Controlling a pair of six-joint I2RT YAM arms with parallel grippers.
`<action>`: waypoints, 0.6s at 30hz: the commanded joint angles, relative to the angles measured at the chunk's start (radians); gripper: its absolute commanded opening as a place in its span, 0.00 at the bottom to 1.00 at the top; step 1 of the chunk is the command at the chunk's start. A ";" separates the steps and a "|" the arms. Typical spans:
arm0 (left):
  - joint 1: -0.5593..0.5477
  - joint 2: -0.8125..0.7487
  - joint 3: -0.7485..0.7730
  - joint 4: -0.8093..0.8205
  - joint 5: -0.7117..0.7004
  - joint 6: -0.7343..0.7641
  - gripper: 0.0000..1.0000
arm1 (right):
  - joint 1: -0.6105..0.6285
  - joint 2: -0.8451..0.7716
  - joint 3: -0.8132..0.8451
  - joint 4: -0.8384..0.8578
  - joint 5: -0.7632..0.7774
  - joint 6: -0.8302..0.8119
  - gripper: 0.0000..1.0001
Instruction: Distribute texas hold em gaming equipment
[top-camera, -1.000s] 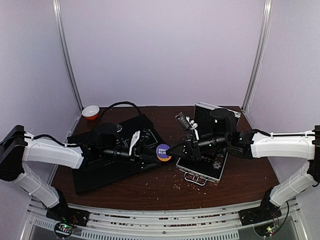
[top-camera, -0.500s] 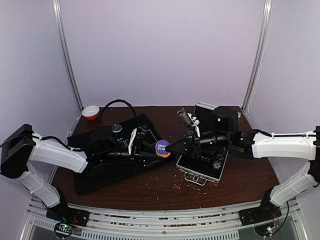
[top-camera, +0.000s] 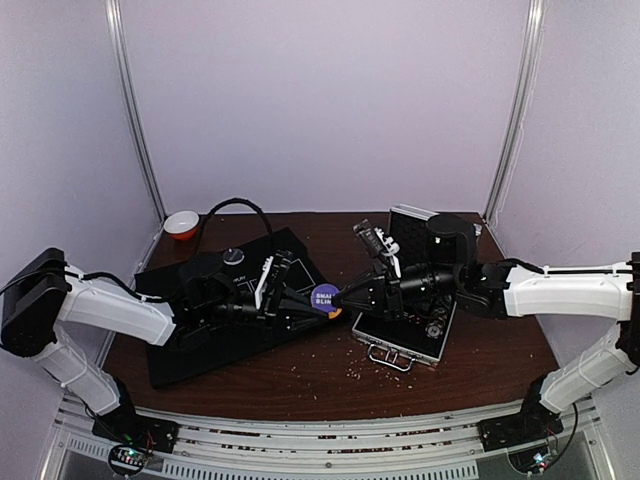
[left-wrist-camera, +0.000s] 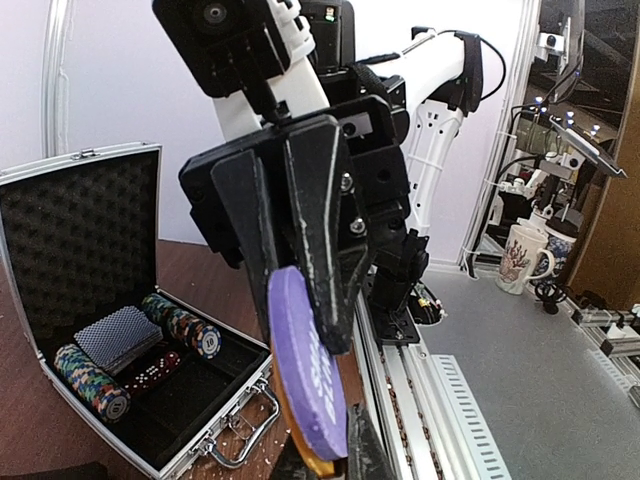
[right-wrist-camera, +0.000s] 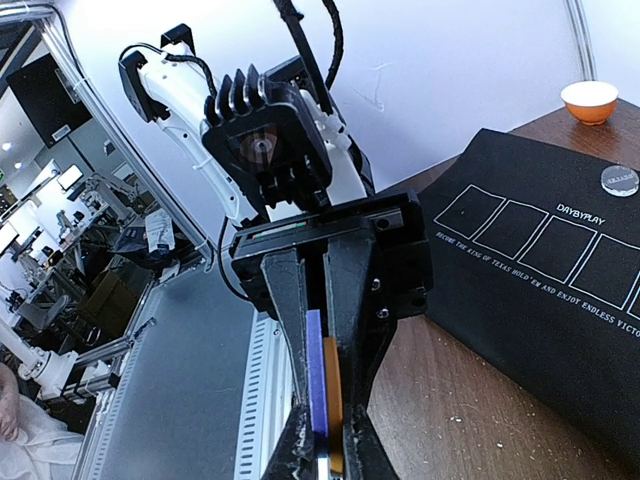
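Observation:
A purple button disc (top-camera: 325, 296) and an orange one stacked behind it hang in the air between the black mat and the case. My left gripper (top-camera: 312, 300) and right gripper (top-camera: 339, 297) meet there, and both are shut on the stacked pair. In the left wrist view the right gripper's fingers (left-wrist-camera: 325, 220) press the purple disc (left-wrist-camera: 305, 370), with the orange disc (left-wrist-camera: 306, 456) behind. In the right wrist view the purple disc (right-wrist-camera: 315, 370) and the orange disc (right-wrist-camera: 333, 400) sit between both pairs of fingers. Chip stacks (left-wrist-camera: 185, 325) and cards (left-wrist-camera: 120, 335) lie in the case. A grey disc (top-camera: 233, 256) lies on the mat.
The open silver case (top-camera: 400, 352) lies right of centre with its lid up. A black mat (top-camera: 230, 335) with printed card boxes covers the left of the table. An orange-and-white bowl (top-camera: 181, 224) stands at the back left. Crumbs litter the wood near the front.
The left arm has shifted its wrist slightly. The discs and both grippers' tips have stayed nearly in place, shifting slightly up.

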 joint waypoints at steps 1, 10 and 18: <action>-0.006 -0.002 0.042 -0.032 -0.027 0.033 0.00 | 0.003 -0.002 0.001 -0.072 0.054 -0.011 0.00; -0.006 0.014 0.091 -0.195 -0.070 0.046 0.00 | 0.002 0.032 0.065 -0.207 0.100 -0.144 0.08; -0.006 0.010 0.082 -0.186 -0.084 0.043 0.00 | 0.003 0.048 0.073 -0.237 0.062 -0.174 0.15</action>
